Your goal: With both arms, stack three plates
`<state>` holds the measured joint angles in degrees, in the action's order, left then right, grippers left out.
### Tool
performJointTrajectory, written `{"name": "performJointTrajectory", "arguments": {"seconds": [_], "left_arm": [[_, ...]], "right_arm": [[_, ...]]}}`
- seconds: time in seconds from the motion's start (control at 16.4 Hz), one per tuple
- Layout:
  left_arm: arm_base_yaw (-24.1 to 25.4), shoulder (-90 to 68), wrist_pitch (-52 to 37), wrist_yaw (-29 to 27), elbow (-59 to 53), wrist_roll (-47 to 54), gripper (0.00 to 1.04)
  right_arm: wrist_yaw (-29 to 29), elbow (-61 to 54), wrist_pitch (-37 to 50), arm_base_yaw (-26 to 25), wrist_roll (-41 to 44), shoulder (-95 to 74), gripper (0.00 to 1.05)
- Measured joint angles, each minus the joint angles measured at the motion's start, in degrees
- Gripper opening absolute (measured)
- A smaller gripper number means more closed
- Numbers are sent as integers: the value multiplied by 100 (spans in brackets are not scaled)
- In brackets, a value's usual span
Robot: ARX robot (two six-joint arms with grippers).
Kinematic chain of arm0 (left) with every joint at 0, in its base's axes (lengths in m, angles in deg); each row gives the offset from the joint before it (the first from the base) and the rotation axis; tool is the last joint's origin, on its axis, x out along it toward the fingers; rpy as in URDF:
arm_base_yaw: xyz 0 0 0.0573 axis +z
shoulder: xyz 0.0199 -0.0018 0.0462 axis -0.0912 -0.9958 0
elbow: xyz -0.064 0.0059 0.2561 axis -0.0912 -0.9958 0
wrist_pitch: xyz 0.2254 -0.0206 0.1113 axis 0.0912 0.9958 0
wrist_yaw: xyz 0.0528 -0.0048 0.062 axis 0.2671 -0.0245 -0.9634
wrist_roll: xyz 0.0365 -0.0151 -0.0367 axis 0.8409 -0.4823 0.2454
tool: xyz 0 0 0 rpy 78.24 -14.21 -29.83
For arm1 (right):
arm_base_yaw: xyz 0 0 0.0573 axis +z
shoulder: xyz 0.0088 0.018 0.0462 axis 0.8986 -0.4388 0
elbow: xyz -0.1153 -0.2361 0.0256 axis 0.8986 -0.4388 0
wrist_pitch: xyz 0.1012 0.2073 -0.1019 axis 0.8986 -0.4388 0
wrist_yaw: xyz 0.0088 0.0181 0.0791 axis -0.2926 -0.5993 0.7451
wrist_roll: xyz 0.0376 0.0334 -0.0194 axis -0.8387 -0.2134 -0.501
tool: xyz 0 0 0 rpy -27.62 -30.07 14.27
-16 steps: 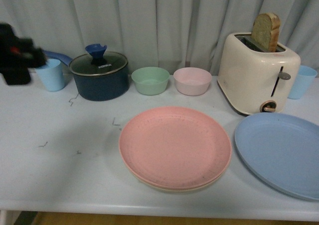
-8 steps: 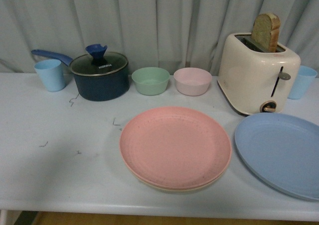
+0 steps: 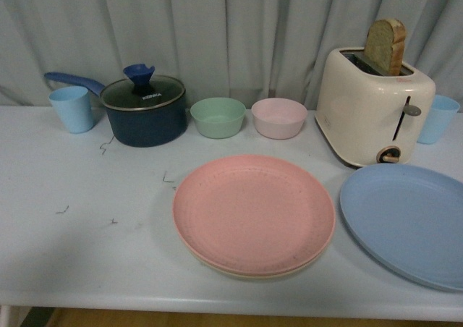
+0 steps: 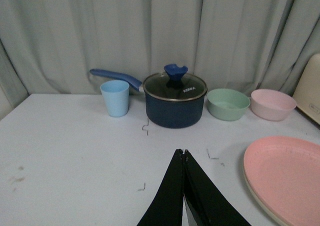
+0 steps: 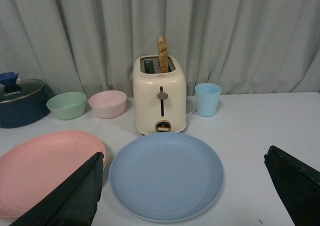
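Observation:
The pink plate (image 3: 253, 213) lies at the table's front centre on top of the beige plate (image 3: 217, 265), whose rim shows beneath it. The blue plate (image 3: 409, 222) lies alone at the front right, before the toaster. Neither arm shows in the front view. In the left wrist view my left gripper (image 4: 183, 152) is shut and empty above bare table, left of the pink plate (image 4: 287, 173). In the right wrist view my right gripper (image 5: 185, 186) is open wide, its fingers either side of the blue plate (image 5: 166, 173), above it.
Along the back stand a light blue cup (image 3: 73, 108), a dark blue lidded pot (image 3: 143, 108), a green bowl (image 3: 218, 116), a pink bowl (image 3: 279, 117), a cream toaster (image 3: 375, 113) with bread, and another blue cup (image 3: 438, 119). Curtain behind.
A black arm at the far left of the front view one second ago has left that view. The plates have not moved.

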<state>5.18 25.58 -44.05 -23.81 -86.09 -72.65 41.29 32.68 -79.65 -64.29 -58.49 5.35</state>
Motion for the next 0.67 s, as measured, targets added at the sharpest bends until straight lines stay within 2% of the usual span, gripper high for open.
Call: {"name": "performJointTrajectory", "arguments": {"seconds": [0.67], "left_arm": [[0,2507,2208,0,-160,0,2]], "right_arm": [[0,0,2,0,0,0,98]]}}
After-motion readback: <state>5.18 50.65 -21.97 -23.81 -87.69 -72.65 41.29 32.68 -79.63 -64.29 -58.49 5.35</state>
